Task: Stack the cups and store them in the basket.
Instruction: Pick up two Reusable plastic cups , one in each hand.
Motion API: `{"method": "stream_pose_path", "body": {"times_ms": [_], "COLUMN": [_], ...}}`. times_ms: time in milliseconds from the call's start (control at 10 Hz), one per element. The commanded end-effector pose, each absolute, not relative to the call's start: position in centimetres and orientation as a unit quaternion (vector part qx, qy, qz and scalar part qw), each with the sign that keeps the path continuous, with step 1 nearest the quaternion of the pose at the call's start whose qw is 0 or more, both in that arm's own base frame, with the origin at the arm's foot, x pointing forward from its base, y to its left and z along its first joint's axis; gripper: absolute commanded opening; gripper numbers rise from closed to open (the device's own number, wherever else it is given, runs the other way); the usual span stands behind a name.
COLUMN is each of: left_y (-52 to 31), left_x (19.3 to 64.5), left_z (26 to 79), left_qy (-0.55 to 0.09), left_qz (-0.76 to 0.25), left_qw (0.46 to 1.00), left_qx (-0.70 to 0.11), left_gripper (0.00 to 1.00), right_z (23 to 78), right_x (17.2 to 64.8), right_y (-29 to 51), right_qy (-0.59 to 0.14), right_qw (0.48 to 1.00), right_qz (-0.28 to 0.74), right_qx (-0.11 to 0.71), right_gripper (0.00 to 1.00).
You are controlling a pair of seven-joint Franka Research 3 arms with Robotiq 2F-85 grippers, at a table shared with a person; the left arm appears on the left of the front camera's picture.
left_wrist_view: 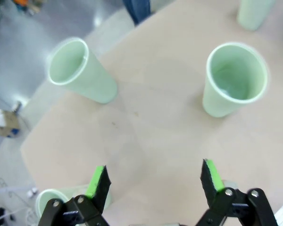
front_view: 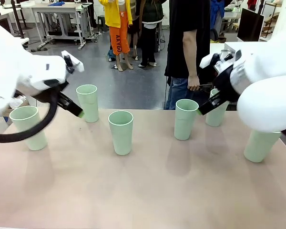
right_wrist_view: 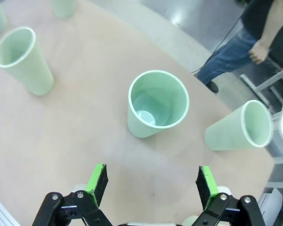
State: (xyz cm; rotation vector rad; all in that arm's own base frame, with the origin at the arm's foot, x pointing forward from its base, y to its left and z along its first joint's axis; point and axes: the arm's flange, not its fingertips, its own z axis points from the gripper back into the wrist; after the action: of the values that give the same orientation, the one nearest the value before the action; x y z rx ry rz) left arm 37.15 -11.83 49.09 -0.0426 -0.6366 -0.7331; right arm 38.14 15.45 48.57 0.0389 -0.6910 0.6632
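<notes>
On the table (front_view: 143, 191), six upright cups (front_view: 120, 131), visible insides empty, left gripper (left_wrist_view: 155, 176) apart, right gripper (right_wrist_view: 151, 181) apart.

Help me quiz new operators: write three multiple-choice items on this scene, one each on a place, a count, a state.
1. The left gripper is nearest: A the second cup from the left; B a plate; C a bowl.
2. How many cups stand on the table? A four; B six; C eight.
3. The right gripper is: A open; B shut on a cup; C shut, empty.
Answers: A, it sits beside that cup; B, six stand apart; A, its green pads are spread.
</notes>
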Motion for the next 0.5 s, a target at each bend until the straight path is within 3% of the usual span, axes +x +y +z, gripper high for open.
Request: {"method": "stream_pose_path", "body": {"times_ms": [0, 200, 400], "left_y": [-7.2, -1.1, 4.1], "left_x": [37.4, 40.0, 41.4], "left_z": [52.6, 54.2, 54.0], "left_qy": [-0.297, -0.321, -0.319], "left_qz": [-0.433, -0.529, -0.553], "left_qw": [0.85, 0.781, 0.758], "left_qx": [-0.036, -0.09, -0.132], "left_gripper": [1.0, 1.0, 1.0], "right_z": [51.9, 53.8, 54.2], "right_x": [38.7, 40.1, 41.9], "right_y": [11.3, 5.3, 0.0], "right_qy": [-0.324, -0.338, -0.346], "right_qw": [0.868, 0.829, 0.814], "right_qz": [0.372, 0.436, 0.457], "right_qx": [0.054, 0.089, 0.1], "right_gripper": [1.0, 1.0, 1.0]}}
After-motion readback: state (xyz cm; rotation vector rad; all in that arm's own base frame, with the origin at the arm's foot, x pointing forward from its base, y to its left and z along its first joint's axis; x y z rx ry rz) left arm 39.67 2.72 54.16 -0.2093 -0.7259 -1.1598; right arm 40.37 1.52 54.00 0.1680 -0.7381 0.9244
